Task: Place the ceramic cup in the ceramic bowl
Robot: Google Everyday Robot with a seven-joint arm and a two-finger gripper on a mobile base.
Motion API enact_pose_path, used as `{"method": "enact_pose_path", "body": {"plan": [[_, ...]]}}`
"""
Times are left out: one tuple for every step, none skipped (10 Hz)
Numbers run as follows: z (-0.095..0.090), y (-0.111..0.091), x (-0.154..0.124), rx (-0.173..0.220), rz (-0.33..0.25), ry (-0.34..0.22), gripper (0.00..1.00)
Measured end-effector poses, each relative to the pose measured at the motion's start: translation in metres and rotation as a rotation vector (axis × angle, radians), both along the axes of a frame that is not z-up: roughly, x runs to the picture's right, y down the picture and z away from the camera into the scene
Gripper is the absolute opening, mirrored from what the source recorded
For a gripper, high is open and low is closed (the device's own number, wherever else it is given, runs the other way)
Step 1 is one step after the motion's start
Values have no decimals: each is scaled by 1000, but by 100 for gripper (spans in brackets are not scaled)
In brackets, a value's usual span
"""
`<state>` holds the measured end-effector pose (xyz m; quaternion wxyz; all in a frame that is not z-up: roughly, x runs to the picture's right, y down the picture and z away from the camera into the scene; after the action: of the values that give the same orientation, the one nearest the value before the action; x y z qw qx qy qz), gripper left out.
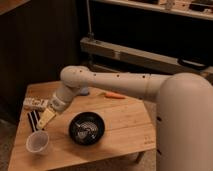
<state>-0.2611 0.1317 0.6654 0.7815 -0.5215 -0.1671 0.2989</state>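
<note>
Obs: gripper (44,119) hangs close by ceramic cup (38,142) at near-left of table (125,120); open or closed – cannot tell. Just rt of cup: ceramic bowl (86,128)

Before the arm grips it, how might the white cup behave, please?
The cup stands upright on a narrower base, so a sideways nudge may tip it. Its smooth round wall could prove slippery. The gripper hovers higher up, behind it.

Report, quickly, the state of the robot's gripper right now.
Gripper: open or shut cannot be told; it hangs higher up, behind the ceramic cup, beside the ceramic bowl.
</note>
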Motion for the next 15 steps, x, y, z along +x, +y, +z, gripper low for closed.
{"method": "enact_pose_path", "body": {"plan": [[3, 3, -2, 4, -5, 2, 80], [5, 7, -3, 8, -12, 6, 80], [7, 10, -4, 12, -18, 10, 80], [9, 15, -5, 16, -27, 16, 80], [13, 21, -6, 19, -37, 25, 80], [16, 25, -6, 20, -43, 31, 80], [19, 30, -7, 22, -51, 38, 80], [23, 35, -9, 24, -59, 45, 80], [26, 38, -11, 23, -64, 48, 80], [28, 40, -13, 20, -67, 47, 80], [31, 43, -16, 13, -71, 43, 80], [31, 45, -18, 10, -76, 38, 80], [31, 47, -20, 9, -81, 34, 80], [32, 50, -23, 10, -91, 30, 80], [34, 54, -26, 9, -99, 28, 80]]}}
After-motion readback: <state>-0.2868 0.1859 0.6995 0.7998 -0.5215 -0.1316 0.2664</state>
